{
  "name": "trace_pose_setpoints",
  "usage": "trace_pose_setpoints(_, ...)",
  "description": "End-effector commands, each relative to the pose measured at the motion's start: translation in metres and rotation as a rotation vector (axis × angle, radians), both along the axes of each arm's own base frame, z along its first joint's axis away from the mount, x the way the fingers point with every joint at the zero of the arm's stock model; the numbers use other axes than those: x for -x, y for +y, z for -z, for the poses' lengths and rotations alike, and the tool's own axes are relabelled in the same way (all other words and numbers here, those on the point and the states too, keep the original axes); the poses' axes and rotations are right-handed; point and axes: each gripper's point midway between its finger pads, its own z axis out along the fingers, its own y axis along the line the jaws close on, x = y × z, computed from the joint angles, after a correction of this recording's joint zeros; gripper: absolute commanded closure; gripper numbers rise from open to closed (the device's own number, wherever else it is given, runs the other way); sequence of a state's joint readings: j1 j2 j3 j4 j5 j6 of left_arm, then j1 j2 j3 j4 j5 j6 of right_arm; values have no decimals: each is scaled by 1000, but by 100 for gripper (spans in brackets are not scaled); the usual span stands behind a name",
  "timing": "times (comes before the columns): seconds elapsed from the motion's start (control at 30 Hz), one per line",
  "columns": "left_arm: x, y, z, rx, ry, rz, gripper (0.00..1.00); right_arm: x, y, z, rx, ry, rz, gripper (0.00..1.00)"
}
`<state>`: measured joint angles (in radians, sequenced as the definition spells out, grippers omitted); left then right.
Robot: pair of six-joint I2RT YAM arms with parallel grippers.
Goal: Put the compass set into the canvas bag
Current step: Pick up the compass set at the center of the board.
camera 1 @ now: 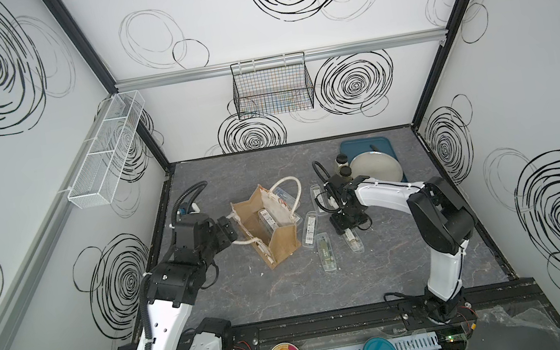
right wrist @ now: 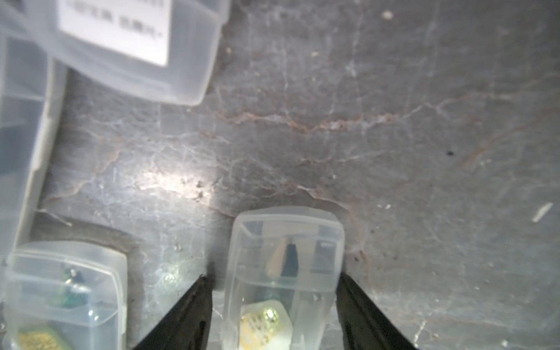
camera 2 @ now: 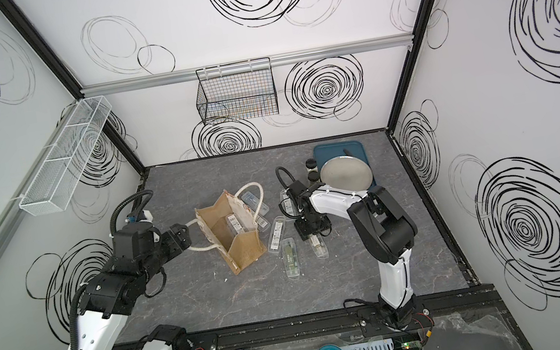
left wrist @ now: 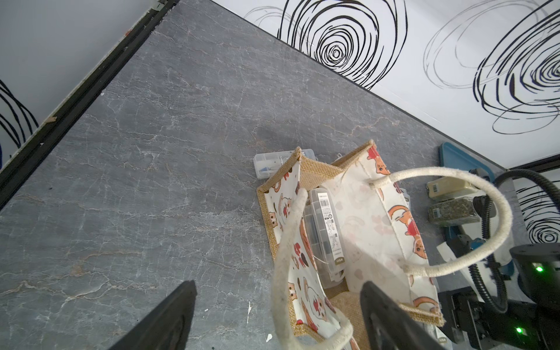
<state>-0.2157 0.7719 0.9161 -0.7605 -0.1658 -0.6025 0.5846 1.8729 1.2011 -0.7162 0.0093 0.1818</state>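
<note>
Judging from how things lie, the task is taken to be partly done. One compass set [camera 1: 266, 220] is seen inside the canvas bag [camera 1: 284, 245], which stands open-mouthed on the tabletop [camera 1: 289, 288], at about 9 o'clock from its middle. Spare cases [camera 1: 309, 231] are left lying at 3 o'clock of the bag.

The left hand [camera 1: 229, 229] is held at 9 o'clock of the bag with its jaws spread wide. In the left wrist view a rope handle [left wrist: 288, 242] is seen passing between them unpinched (nothing is grasped).

The right hand [right wrist: 275, 276] is set low at 3 o'clock of the bag over a clear case [right wrist: 285, 272] resting on the tabletop. Its jaws are placed along the two long sides, but whether the case is pressed cannot be told. By this reading, that case has yet to be lifted, carried to the bag's mouth and dropped in, and the others after it.

Much of the clear case is cut off in the blurred right wrist view and covered by the hand in both top views. A further case [camera 1: 317, 196] is half hidden under the right arm. The bag's floor is only partly shown.
</note>
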Motion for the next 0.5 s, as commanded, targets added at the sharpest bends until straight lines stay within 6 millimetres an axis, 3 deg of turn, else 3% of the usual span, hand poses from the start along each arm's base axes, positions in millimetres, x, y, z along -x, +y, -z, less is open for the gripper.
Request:
trace_pose_setpoints(0.0, -1, 4, -1, -5, -13, -19, 12, 12, -11, -7, 21, 1, 23, 28)
trace_pose_setpoints(0.27, -2, 3, -1, 0, -14, -12, 12, 46, -21, 6, -17, 62, 99, 31)
trace_pose_setpoints(0.47, -1, 3, -1, 0, -17, -14, 12, 45, -18, 17, -35, 79, 91, 39)
